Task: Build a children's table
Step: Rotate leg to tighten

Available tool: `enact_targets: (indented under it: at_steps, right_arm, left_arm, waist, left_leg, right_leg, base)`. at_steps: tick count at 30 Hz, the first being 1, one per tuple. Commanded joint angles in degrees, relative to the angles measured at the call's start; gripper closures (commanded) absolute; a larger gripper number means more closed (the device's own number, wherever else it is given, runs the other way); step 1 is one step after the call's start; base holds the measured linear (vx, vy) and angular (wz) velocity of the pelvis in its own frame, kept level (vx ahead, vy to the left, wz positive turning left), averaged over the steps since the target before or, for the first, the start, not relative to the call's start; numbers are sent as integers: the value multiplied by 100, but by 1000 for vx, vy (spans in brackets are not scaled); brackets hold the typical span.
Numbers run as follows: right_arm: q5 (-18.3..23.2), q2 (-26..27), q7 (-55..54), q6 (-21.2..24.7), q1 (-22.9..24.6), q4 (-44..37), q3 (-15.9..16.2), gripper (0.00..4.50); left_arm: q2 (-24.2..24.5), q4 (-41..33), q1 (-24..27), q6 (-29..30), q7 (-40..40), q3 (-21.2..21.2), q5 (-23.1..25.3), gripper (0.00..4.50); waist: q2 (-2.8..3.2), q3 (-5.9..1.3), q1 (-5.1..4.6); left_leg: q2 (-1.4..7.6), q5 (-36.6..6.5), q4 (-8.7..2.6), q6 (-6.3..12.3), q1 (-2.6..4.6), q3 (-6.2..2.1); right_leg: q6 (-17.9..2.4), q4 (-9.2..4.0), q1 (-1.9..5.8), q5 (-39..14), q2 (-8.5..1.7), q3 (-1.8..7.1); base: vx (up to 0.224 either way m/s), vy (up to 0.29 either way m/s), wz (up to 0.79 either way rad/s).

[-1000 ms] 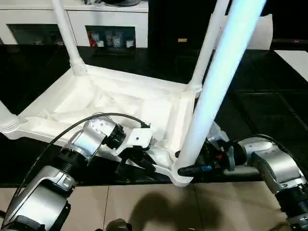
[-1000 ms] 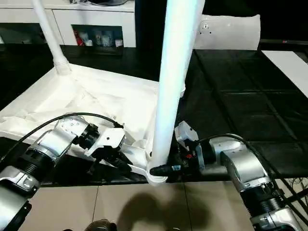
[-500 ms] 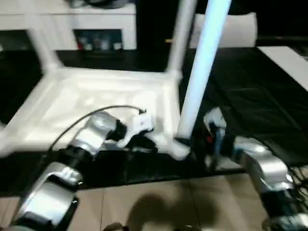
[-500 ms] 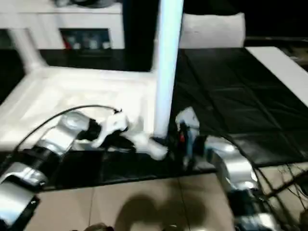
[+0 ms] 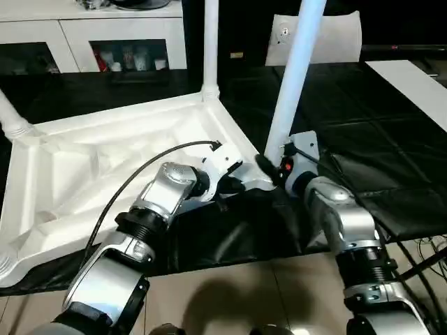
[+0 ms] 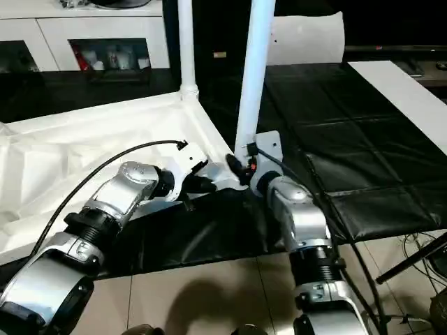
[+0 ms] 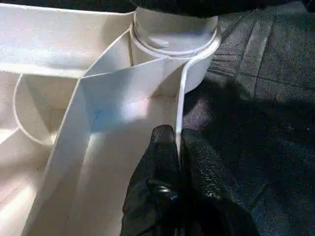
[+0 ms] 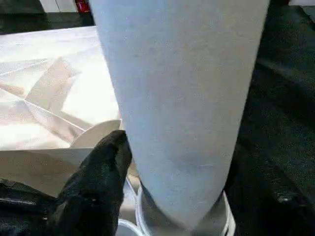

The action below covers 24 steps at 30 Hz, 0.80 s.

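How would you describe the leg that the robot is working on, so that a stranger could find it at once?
Start from the white tabletop lying upside down on the black mat. Legs stand up from its corner sockets; go to the corner nearest the robot's two grippers. The leg there has the right gripper at its base, and the left gripper pinches the rim beside its socket.

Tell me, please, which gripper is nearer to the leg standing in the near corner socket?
Right. The right gripper has its fingers against the leg just above the socket. The left gripper pinches the tabletop rim, slightly back from that corner.
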Motion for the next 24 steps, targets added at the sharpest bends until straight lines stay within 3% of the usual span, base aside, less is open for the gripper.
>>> enact_targets:
  at_steps: [1, 5, 8, 9, 14, 15, 18, 23, 24]
  right_arm:
    - [199, 105, 618, -36, 185, -133, 447, 135]
    - [332, -481, 1537, -220, 425, -530, 526, 101]
    - [368, -836, 2084, -336, 525, -652, 593, 81]
    - [445, -1056, 2439, -332, 574, -726, 604, 70]
    - [682, -1704, 3548, -254, 713, -1004, 717, 37]
    - [714, -1838, 3787, -245, 740, -1060, 779, 13]
    - [823, -2242, 4537, -169, 826, -1215, 1009, 13]
    - [886, -2479, 5191, -298, 831, -1177, 1219, 13]
    - [907, -2493, 5267, -288, 817, -1165, 1240, 39]
  left_arm:
    - [11, -266, -113, -344, 153, 124, -97, 450]
    - [394, -192, -5, -1011, -585, -112, -23, 450]
    - [592, -157, 27, -1376, -1053, -231, -18, 450]
    - [715, -198, 60, -1630, -1418, -335, -33, 450]
    - [1061, -259, 116, -2129, -2436, -662, -68, 450]
    - [1104, -274, 125, -2179, -2626, -701, -105, 450]
    - [1239, -428, 165, -2322, -3303, -869, -212, 450]
    - [1391, -573, 180, -2397, -3901, -1037, -259, 450]
    - [1405, -573, 175, -2425, -3976, -1057, -263, 450]
  waist:
    - [-21, -418, 47]
    - [-32, -424, 62]
    - [-18, -420, 58]
    - [-40, -413, 59]
    - [-8, -406, 167]
    - [11, -401, 189]
    - [21, -407, 336]
    - [20, -397, 424]
    - [18, -397, 432]
  left_leg:
    - [204, -734, -365, 288, 93, -52]
    - [217, -712, -366, 384, 75, -65]
    - [228, -767, -352, 407, 95, -43]
    - [230, -786, -355, 409, 90, -42]
    - [287, -924, -362, 378, 133, -33]
    - [298, -933, -366, 358, 142, -29]
    - [328, -986, -366, 302, 174, -14]
    - [322, -1168, -376, 199, 159, -19]
    - [326, -1182, -380, 184, 160, -19]
  right_leg:
    - [-1453, -371, 335, -307, -401, 181]
    - [-1392, -365, 373, -162, -402, 176]
    - [-1473, -365, 342, -195, -409, 174]
    - [-1479, -371, 349, -241, -413, 169]
    - [-1510, -368, 317, -413, -425, 153]
    - [-1522, -368, 302, -426, -424, 153]
    - [-1559, -342, 283, -377, -422, 136]
    - [-1517, -360, 279, -701, -455, 138]
    - [-1514, -360, 278, -724, -460, 141]
  base:
    - [0, 0, 0]
    - [0, 0, 0]
    - [0, 0, 0]
    - [0, 0, 0]
    - [0, 0, 0]
    - [0, 0, 0]
    - [0, 0, 0]
    - [0, 0, 0]
    - [0, 0, 0]
